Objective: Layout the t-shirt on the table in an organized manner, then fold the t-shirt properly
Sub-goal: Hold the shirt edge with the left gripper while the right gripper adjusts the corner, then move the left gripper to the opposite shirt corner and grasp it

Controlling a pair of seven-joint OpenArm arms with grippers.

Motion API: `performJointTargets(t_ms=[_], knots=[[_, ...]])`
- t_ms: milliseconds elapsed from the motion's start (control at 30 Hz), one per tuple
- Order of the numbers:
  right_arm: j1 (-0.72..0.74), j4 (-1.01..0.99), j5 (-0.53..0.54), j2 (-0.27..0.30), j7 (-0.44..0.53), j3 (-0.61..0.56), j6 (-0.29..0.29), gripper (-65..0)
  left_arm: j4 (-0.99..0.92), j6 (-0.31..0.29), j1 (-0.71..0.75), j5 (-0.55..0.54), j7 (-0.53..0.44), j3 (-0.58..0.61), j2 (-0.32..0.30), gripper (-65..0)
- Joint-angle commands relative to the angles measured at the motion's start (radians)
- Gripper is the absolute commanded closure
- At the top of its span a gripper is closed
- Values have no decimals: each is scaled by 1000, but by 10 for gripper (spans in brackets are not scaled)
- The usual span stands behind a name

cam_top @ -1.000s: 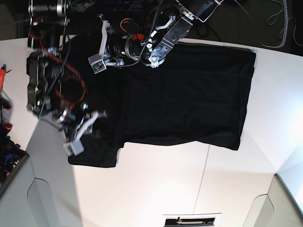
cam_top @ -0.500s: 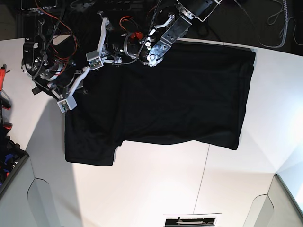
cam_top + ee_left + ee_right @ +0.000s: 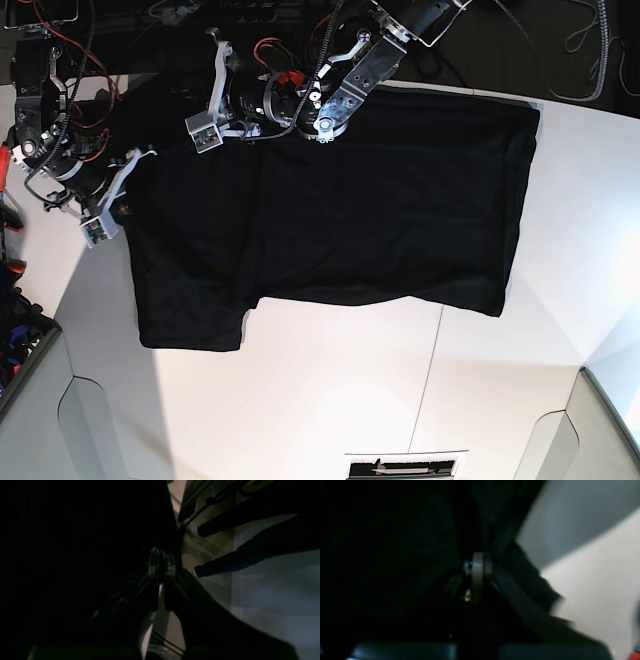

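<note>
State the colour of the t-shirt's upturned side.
Plain black t-shirt, no print showing; clearest in the base view.

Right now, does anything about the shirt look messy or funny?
A bit. The shirt lies mostly flat on the table, but its bottom edge sags in a wavy line and the sleeve sticks out lower. No picture or letters show, so it seems face down.
</note>
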Motion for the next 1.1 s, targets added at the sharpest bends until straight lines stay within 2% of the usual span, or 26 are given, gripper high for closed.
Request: performJointTargets(t_ms=[0,100,267,300,433,567,667,733,800,867,933,1067], knots=[[31,1,-8,27,28,7,-18,0,11,4,-9,0,-2,1,11,-41],[92,-55,-23,41,27,8,-50,0,11,4,-10,0,-3,1,11,-41],[209,-173,-16,40,27,8,-58,0,16,3,-11,0,-3,0,11,-42],[225,-184,-16,40,28,8,-71,0,19,2,-11,0,-3,0,11,-55],[266,-191,-16,37,28,9,-136,0,46,-4,-10,-4,-2,1,11,-195],[288,-191,-17,34,27,13,-191,0,97,-4,-10,-5,-2,1,11,-218],[290,-191,-17,32,25,27,-254,0,155,1,-10,-6,-1,1,11,-285],[290,-191,-16,32,23,41,-276,-122,192,32,-11,-5,5,0,11,-321],[290,-192,-17,32,23,57,-281,-276,220,48,-11,-5,9,-6,9,-322],[290,-198,-17,32,25,75,-281,-392,240,49,-11,-5,14,-21,8,-322],[292,-215,-17,32,31,96,-280,-428,253,49,-11,-6,14,-45,8,-322],[295,-270,7,32,49,111,-276,-428,263,49,-13,-36,17,-117,8,-322]])
